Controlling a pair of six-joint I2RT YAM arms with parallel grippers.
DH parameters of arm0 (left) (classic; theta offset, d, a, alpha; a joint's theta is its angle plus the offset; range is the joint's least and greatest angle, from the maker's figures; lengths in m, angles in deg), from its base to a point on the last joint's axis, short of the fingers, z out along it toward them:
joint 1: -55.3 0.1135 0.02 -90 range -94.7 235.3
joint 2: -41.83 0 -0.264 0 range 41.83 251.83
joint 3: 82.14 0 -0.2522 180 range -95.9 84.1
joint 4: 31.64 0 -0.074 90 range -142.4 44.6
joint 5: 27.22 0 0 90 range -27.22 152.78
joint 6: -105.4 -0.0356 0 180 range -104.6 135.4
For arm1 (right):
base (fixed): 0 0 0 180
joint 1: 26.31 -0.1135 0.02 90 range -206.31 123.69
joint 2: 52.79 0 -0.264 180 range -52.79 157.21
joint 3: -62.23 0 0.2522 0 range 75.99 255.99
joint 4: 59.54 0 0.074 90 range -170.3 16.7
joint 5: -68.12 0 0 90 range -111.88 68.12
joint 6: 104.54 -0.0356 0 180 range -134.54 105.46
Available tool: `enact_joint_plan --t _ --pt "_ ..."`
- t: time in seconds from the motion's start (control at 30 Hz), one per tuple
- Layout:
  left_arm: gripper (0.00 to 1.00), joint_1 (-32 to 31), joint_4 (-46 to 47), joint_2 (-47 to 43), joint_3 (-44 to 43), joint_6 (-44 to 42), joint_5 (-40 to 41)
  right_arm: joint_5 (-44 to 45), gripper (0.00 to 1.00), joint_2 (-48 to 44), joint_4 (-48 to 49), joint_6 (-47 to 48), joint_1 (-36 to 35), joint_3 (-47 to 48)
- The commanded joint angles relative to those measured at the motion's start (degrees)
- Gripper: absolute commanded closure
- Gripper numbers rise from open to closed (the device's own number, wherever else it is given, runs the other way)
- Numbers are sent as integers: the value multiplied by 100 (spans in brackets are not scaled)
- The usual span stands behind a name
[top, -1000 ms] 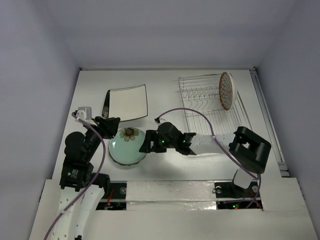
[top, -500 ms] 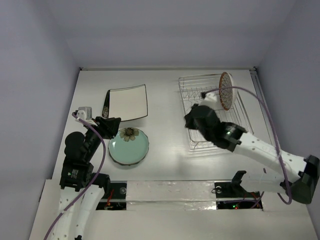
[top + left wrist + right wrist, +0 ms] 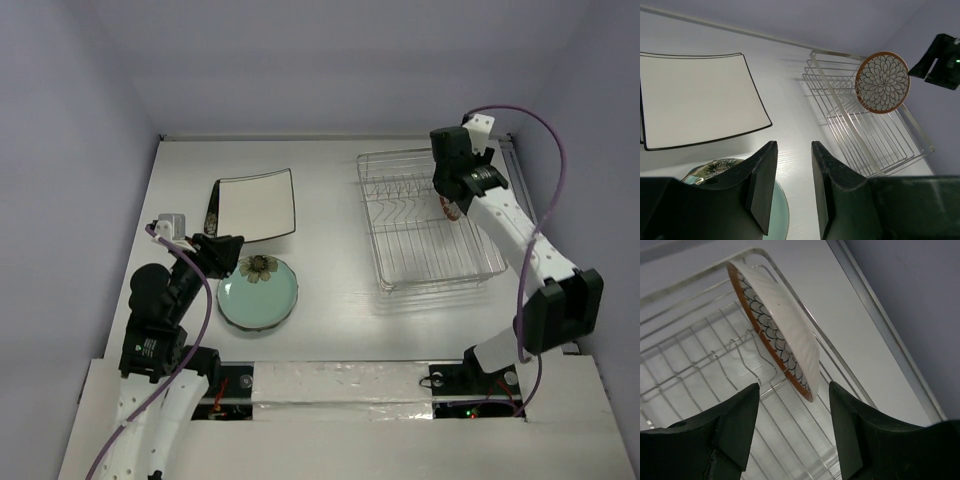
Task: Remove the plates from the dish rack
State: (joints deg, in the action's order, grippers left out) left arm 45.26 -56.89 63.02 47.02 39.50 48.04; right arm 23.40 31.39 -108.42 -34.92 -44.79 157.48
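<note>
Your right gripper is spread wide open, with the round petal plate showing between its 2 fingers. That 1 plate stands on its edge at the right side of the dish rack. Your left gripper is a little open and holds nothing, just over the teal plate. The white square plate lies flat on the table.

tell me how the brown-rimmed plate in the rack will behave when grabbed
Probably stiff and breakable: the plate looks like glazed ceramic. Its smooth surface may slip in the right claw, which is open near its thin rim. It stands tilted on edge in the dish rack, so a nudge could tip or roll it.
</note>
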Motion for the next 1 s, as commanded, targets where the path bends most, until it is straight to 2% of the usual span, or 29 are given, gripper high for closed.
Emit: enact_joint_plan --t 0.0,0.13,0.23,0.37,0.5,0.57,0.63,0.83,0.97 --pt "70 -120 314 -54 -19 25 -38 149 38 440 -470 552 335 472" --pt "69 -191 287 -71 -19 25 6 271 40 880 -479 702 555 578" --pt "69 -253 279 -71 -36 25 7 368 46 1143 -496 746 626 692" --pt "69 -305 278 -97 -27 25 24 481 67 1451 -531 808 626 903" --pt "70 -305 278 -115 -36 34 33 579 80 1663 -742 869 626 1184" --pt "69 -305 278 -124 -27 34 33 561 94 1654 -813 896 626 1263" --pt "69 -305 270 -133 -27 42 42 631 100 1628 -848 957 626 1299" --pt "69 -305 296 -142 -27 42 24 965 100 1321 -1120 957 434 1535" --pt "69 -305 287 -124 -27 43 50 1001 100 1075 -1410 922 179 2176"
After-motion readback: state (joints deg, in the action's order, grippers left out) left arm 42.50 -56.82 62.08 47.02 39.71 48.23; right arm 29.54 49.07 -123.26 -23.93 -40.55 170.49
